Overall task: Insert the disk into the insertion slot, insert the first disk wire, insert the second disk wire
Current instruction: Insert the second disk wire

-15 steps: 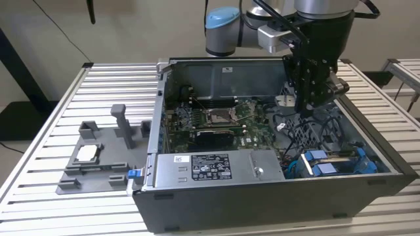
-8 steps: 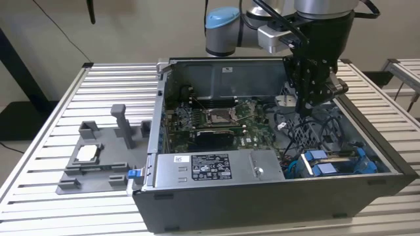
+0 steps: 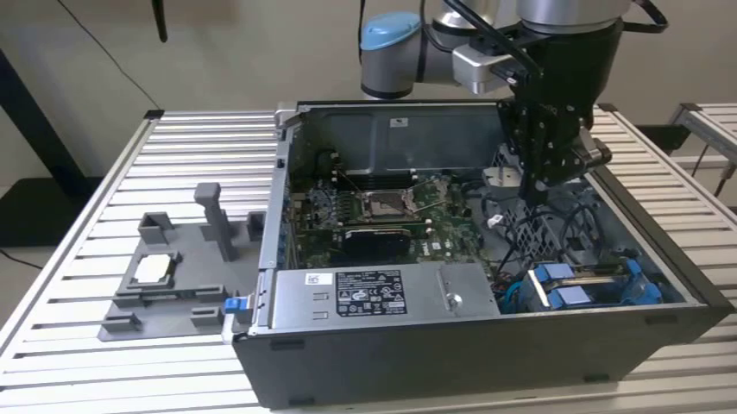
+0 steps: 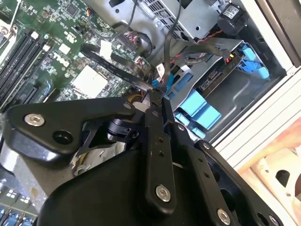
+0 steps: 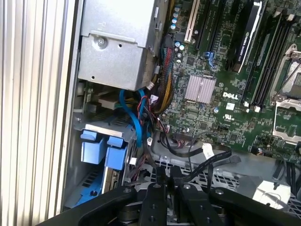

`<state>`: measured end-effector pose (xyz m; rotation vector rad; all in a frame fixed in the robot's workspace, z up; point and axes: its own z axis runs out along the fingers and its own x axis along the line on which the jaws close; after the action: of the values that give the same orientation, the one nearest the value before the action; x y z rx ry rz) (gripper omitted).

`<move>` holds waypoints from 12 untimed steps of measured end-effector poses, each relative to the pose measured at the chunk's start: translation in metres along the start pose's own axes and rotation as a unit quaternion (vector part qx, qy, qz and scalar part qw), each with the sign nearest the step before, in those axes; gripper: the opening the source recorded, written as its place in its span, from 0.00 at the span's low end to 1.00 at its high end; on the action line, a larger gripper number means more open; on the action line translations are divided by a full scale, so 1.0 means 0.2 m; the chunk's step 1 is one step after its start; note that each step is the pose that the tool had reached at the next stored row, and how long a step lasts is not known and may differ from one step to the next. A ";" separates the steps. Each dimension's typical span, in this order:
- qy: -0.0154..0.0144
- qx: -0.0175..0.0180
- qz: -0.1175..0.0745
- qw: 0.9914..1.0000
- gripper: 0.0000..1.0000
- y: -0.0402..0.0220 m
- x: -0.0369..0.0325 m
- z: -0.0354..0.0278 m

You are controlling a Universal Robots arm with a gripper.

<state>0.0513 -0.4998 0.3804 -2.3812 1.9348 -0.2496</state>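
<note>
The disk (image 3: 589, 283), in its blue carrier, sits inside the insertion slot (image 3: 520, 302) at the case's near corner on the exterior view's right. Its blue tabs (image 4: 198, 111) (image 5: 104, 149) show in both wrist views. My gripper (image 3: 541, 188) hangs inside the case, farther back than the disk and above the loose cables. Its fingers (image 4: 156, 101) are pressed together on the end of a black disk wire (image 4: 113, 61). That wire (image 5: 214, 162) loops away over the perforated metal and carries a white tag. Which of the two disk wires it is cannot be told.
The open computer case (image 3: 461, 362) rests on a slatted metal table (image 3: 69, 259). Inside are the green motherboard (image 3: 381, 216) and a silver power supply (image 3: 368, 293). A grey fixture (image 3: 173, 293) with a small silver chip (image 3: 154, 269) stands at the exterior view's left.
</note>
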 end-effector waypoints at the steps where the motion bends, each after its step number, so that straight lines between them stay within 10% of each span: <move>1: 0.000 0.000 0.000 1.000 0.16 0.000 0.010 0.001; 12: -0.001 -0.003 0.000 1.000 0.16 -0.015 0.124 0.016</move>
<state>0.0596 -0.5236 0.3798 -2.3837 1.9378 -0.2434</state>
